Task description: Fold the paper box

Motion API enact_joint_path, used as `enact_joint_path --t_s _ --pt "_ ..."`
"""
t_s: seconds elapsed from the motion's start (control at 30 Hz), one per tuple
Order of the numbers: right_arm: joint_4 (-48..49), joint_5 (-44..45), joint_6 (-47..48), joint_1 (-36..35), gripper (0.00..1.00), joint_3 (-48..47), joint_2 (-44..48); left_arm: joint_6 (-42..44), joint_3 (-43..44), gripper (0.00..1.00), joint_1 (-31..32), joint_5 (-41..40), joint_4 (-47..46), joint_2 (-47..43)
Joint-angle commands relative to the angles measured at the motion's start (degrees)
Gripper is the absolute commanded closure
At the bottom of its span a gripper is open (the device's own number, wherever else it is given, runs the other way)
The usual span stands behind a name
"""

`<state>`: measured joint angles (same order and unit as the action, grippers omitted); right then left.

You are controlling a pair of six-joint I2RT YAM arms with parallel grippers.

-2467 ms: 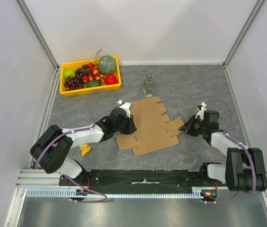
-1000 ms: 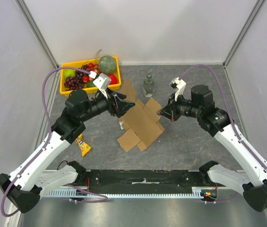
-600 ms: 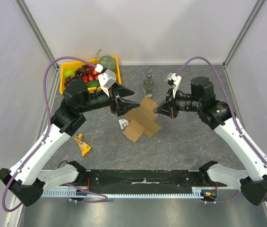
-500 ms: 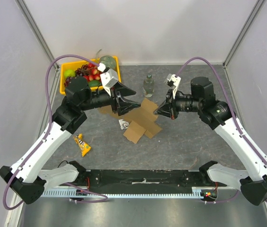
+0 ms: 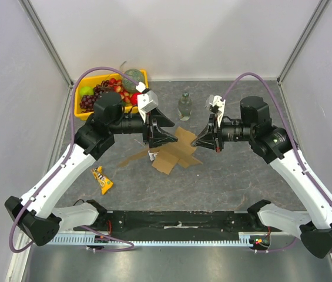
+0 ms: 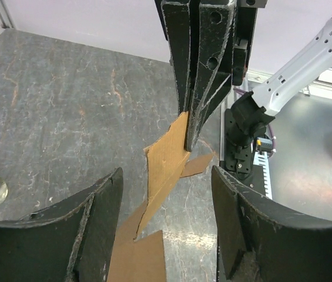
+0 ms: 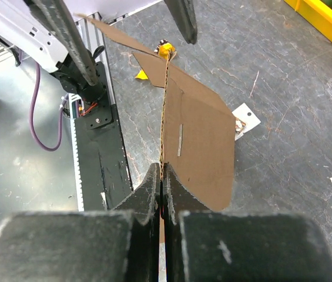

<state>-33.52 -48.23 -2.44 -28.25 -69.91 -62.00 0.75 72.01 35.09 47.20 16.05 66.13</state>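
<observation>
Right gripper pinches the box by one edge, left gripper stands open near it; the dangling sheet could twist or slip free.

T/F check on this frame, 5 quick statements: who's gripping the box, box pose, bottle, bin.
1. The right gripper is shut on an edge of the paper box. True.
2. The left gripper is clamped on the box as well. False: its jaws stand open, facing the cardboard.
3. The box lies flat on the table. False: its held end is raised and the sheet hangs tilted from the right gripper.
4. A bottle stands upright on the far side of the box. True.
5. The yellow bin is empty. False: it holds fruit.
</observation>
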Motion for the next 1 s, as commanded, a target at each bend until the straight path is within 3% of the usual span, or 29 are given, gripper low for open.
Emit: enact_joint_path --t_s 0.0,0.33,0.67,0.97 --pt "0.6 -2.8 1.6 -0.2 1.00 -2.5 2.2 2.1 2.8 0.32 -0.2 4.3 -0.1 1.2" --pt "1.3 -2.3 1.7 -0.2 1.00 -2.2 1.8 -2.3 3.1 0.36 -0.3 11.7 -3.9 4.7" --pt "2.5 -1.3 1.4 -0.2 1.00 -1.5 1.1 -6.6 2.9 0.57 -0.3 15.3 -7.4 6.5" --pt "3.9 -1.7 0.7 -0.3 1.00 -1.6 0.9 -6.6 2.7 0.61 -0.3 15.6 -6.3 8.0"
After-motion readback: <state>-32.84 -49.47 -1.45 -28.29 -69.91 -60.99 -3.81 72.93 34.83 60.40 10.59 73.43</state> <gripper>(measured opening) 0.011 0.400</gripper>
